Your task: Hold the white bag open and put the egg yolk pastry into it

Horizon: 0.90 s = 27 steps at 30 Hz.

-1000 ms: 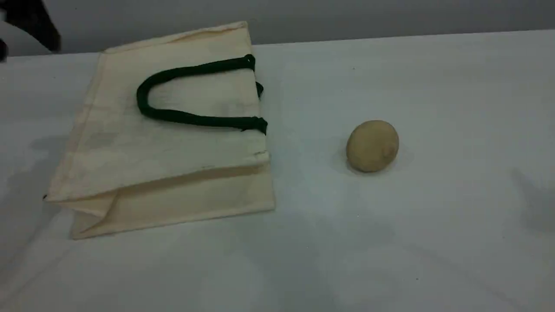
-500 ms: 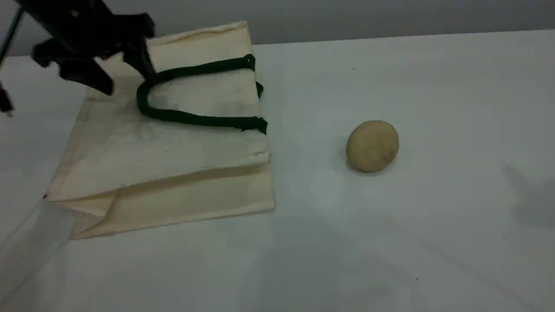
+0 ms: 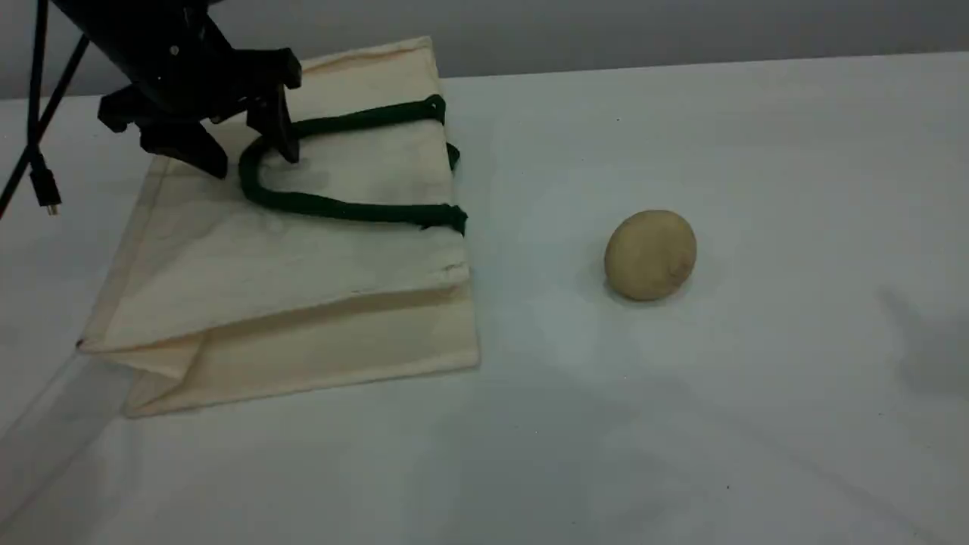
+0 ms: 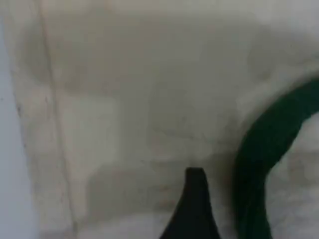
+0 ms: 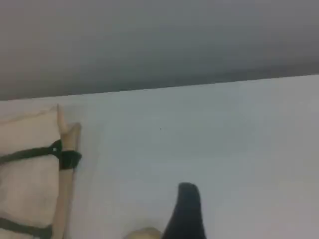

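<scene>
The white bag [image 3: 288,250] lies flat on the table's left side, its dark green rope handle [image 3: 341,208] looped on top. My left gripper [image 3: 246,155] hovers open over the bag's far left part, one finger on each side of the handle's curved end. In the left wrist view the cream bag [image 4: 124,99] fills the frame, with the handle [image 4: 264,159] just right of my fingertip [image 4: 194,194]. The egg yolk pastry [image 3: 649,255], a tan ball, sits alone right of the bag. The right wrist view shows one fingertip [image 5: 185,209], the bag [image 5: 30,174] at left and a sliver of pastry [image 5: 144,234].
The white table [image 3: 757,416] stretches to the right and front of the pastry. A black cable with a plug [image 3: 45,189] dangles from the left arm beside the bag's left edge. A grey wall [image 3: 606,30] backs the table.
My left arm has come in from the top left and dropped over the bag, its fingers now straddling the handle's bend. Bag and pastry have not moved.
</scene>
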Tool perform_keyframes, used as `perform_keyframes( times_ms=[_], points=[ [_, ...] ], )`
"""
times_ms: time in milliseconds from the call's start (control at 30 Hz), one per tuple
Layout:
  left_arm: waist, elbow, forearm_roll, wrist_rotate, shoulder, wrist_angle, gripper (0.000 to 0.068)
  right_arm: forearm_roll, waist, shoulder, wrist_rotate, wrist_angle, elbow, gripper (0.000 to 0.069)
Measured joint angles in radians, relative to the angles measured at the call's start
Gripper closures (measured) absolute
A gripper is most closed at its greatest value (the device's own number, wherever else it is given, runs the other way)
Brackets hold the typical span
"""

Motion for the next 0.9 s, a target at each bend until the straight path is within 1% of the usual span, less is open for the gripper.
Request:
perform_keyframes(
  times_ms=[233, 433, 567, 667, 700, 800, 833, 900],
  points=[
    [0.000, 0.000, 0.003, 0.003, 0.018, -0.007, 0.0134, 0.000, 0.000, 0.000, 0.000, -0.001, 0.000, 0.0125],
    [0.000, 0.000, 0.003, 0.004, 0.048, 0.013, 0.0134, 0.000, 0.000, 0.000, -0.001, -0.001, 0.000, 0.0125],
    [0.000, 0.000, 0.003, 0.004, 0.055, 0.012, 0.0156, 0.000, 0.000, 0.000, -0.001, 0.001, 0.000, 0.0125],
    [0.000, 0.000, 0.003, 0.004, 0.055, 0.013, 0.0219, 0.000, 0.000, 0.000, -0.001, 0.002, 0.000, 0.0125],
    [0.000, 0.000, 0.003, 0.005, 0.055, 0.013, 0.0253, 0.000, 0.000, 0.000, -0.001, 0.005, 0.000, 0.0125],
    [0.000, 0.000, 0.003, 0.012, 0.055, 0.014, 0.0378, 0.000, 0.000, 0.000, -0.001, 0.008, 0.000, 0.0125],
    [0.000, 0.000, 0.003, 0.018, 0.055, 0.020, 0.0430, 0.000, 0.000, 0.000, -0.001, 0.008, 0.000, 0.0125],
    [0.000, 0.000, 0.003, 0.046, 0.055, 0.040, 0.0524, 0.000, 0.000, 0.000, -0.001, 0.008, 0.000, 0.0125]
  ],
)
